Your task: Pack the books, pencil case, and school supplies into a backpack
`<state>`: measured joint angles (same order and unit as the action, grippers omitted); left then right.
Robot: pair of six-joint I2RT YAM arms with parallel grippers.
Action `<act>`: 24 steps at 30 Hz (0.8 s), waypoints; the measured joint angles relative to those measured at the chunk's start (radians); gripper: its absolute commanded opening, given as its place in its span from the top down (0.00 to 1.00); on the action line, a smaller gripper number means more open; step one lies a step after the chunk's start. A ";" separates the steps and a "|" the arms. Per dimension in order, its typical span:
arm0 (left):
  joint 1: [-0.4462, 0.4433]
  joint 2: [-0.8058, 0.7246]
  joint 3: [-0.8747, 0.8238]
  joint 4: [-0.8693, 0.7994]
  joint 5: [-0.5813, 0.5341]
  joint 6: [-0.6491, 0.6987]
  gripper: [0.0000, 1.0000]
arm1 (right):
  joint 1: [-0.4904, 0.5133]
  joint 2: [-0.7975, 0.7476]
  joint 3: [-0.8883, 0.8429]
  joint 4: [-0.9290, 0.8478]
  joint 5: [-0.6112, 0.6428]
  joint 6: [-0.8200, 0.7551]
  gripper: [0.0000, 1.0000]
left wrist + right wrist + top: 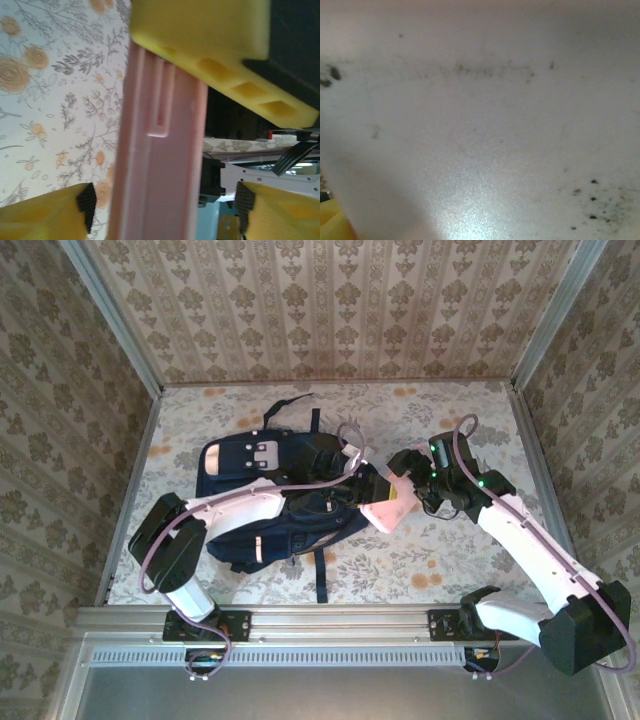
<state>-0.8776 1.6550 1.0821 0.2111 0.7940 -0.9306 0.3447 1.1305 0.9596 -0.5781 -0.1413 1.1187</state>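
The navy backpack lies flat on the left half of the table, with my left arm stretched across it. A pink pencil case hangs tilted just off its right edge, between both grippers. My right gripper is shut on the case's upper end; one of its yellow fingers lies across that end. The case's pale face sits right against the right wrist camera. My left gripper straddles the case, open, with a gap on each side. The books are out of view.
Patterned walls close in the table at the back and on both sides. A metal rail runs along the near edge. Dark straps trail from the backpack toward the front. Bare floral tabletop shows at front right.
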 measured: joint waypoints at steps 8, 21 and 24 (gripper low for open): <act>0.010 0.016 0.001 0.040 0.023 -0.012 0.65 | 0.000 0.023 0.054 -0.010 -0.002 0.003 0.14; 0.036 -0.034 0.000 0.033 0.063 0.006 0.66 | -0.007 0.031 0.132 -0.037 0.005 -0.114 0.00; 0.042 -0.072 -0.005 0.019 0.085 0.015 0.66 | -0.031 0.006 0.139 -0.019 -0.028 -0.196 0.01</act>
<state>-0.8360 1.5829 1.0775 0.2302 0.8795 -0.9154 0.3141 1.1362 1.0985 -0.5976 -0.1696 0.9230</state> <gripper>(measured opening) 0.335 0.996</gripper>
